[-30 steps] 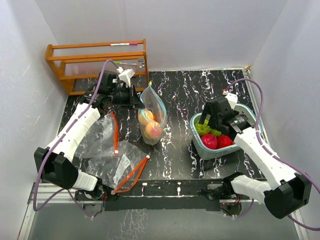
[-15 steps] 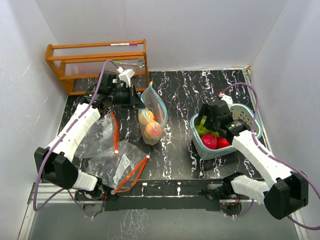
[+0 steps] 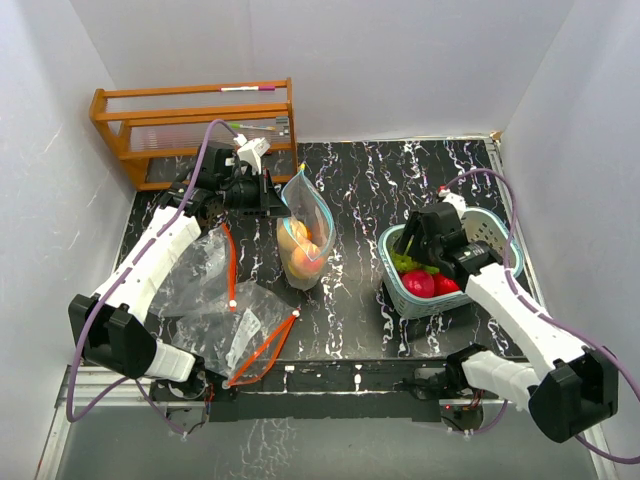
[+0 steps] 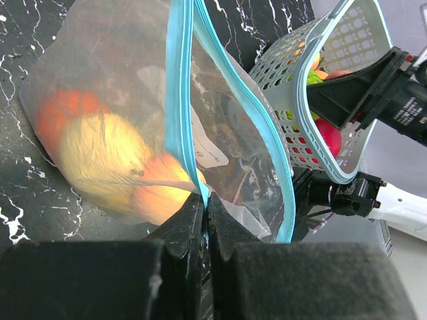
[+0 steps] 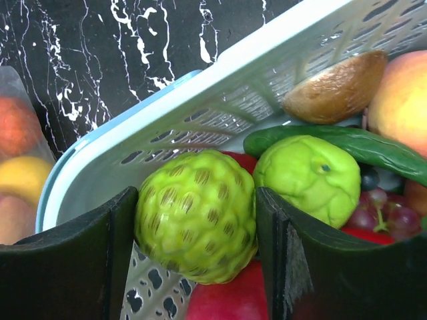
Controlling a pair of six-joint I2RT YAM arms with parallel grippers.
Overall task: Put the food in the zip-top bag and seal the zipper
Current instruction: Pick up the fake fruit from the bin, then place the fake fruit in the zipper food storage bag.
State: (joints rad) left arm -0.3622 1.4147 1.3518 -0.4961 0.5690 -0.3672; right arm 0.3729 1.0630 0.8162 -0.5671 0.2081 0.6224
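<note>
the right hand (image 5: pixel 197 207) pinches a bumpy, rounded green fruit (image 5: pixel 193 230).

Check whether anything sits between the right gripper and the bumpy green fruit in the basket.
Nothing visible does. The right gripper grips the bumpy green fruit, a finger against each side; the basket wall runs close beside one finger.

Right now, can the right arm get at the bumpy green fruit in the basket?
Likely yes: the right tool sits inside the basket, a finger against each side of the bumpy green fruit, nothing between.
</note>
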